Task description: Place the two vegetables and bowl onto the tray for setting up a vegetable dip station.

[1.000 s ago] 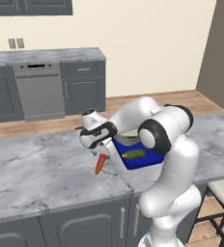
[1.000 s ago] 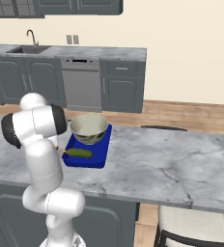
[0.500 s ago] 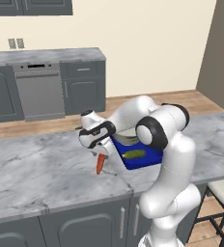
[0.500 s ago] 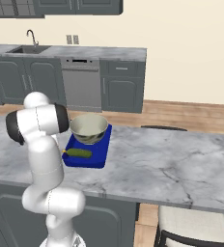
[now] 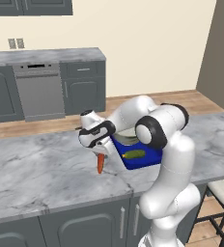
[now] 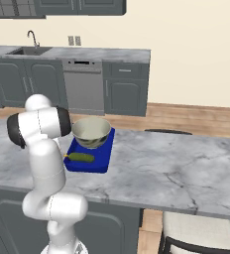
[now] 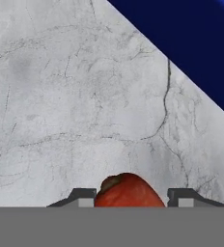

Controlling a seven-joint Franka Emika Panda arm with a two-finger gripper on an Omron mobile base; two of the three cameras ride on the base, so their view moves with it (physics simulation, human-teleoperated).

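We see a big grey marble counter (image 5: 41, 169) with the white robot arm (image 5: 167, 159) bending over it. On the counter sits the blue tray (image 6: 99, 158). The round bowl (image 6: 91, 133) stands on the far part of the tray. The little green cucumber (image 6: 81, 157) lies on the near part of the tray, just in front of the bowl.

The gripper (image 5: 100, 150) points down at the counter, just to the left of the tray. The orange carrot (image 5: 100, 164) is right under it, standing almost straight up, with its thin tip touching the counter. In the hand view the top of the carrot (image 7: 127, 191) sits between the two dark fingertips (image 7: 82, 197), with a small gap showing on each side. We cannot tell if the gripper is squeezing the carrot or only sits around it. The carrot is off the tray, near its left edge.
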